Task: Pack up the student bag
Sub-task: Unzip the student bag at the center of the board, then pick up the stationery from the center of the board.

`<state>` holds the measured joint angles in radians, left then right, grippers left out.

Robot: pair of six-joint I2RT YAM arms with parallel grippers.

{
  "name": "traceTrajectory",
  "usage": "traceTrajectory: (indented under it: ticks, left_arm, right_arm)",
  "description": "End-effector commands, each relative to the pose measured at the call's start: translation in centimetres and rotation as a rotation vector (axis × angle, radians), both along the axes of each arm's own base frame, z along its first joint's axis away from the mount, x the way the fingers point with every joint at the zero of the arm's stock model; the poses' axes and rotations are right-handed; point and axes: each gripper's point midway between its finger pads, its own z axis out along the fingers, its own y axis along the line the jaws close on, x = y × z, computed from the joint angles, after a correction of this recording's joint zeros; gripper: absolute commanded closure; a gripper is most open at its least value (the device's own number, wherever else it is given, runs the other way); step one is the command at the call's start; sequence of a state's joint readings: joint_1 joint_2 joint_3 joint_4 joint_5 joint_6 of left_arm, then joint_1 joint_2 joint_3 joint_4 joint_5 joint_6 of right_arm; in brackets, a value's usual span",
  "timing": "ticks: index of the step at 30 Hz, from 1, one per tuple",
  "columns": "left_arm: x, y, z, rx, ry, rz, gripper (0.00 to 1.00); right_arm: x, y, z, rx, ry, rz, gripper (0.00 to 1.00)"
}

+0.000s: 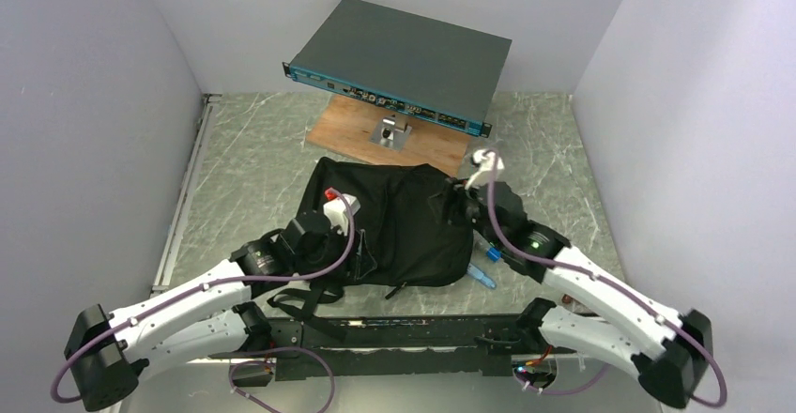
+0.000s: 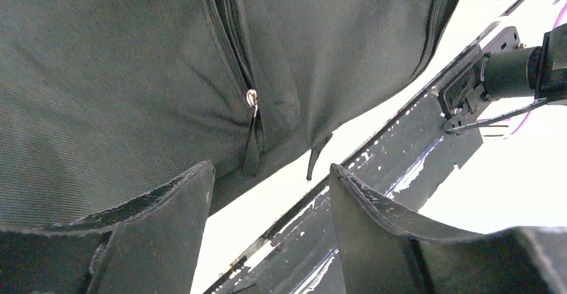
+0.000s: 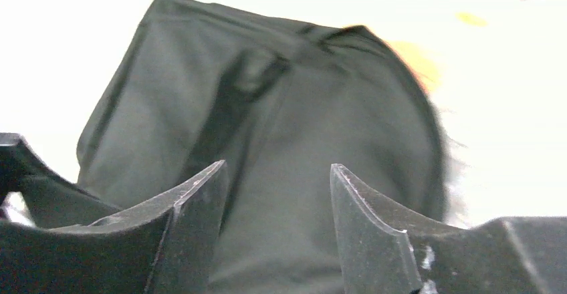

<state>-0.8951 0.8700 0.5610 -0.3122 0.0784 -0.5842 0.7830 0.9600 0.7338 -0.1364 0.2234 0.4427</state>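
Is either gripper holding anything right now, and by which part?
Nothing is held. The left gripper and right gripper both stand open at the backpack, with no fabric pinched.

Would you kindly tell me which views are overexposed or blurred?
Top external: evenly lit, sharp. Left wrist: student bag crisp, background blown out white. Right wrist: bag soft, smeared at its right edge, background washed out.

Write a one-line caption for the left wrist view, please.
Open left gripper at the edge of the black student bag, its zipper pull just ahead.
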Motion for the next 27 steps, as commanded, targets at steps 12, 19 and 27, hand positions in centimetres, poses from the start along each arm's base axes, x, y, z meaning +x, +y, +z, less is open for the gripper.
traceTrajectory:
  ticks: [12, 19, 27]
  left_arm:
    - [4.0, 0.4, 5.8, -0.043, -0.183, 0.077, 0.00]
    - [4.1, 1.0, 6.2, -0.057, -0.205, 0.086, 0.00]
    - [3.7, 1.4, 5.6, -0.074, -0.212, 0.081, 0.00]
  right_arm:
    - [-4.6, -16.4, -12.9, 0.072, 0.475, -0.728, 0.09]
    - [-3.2, -16.9, -14.3, 0.016, 0.514, -0.684, 0.12]
    - [-6.1, -15.2, -15.6, -0.062, 0.721, -0.611, 0.13]
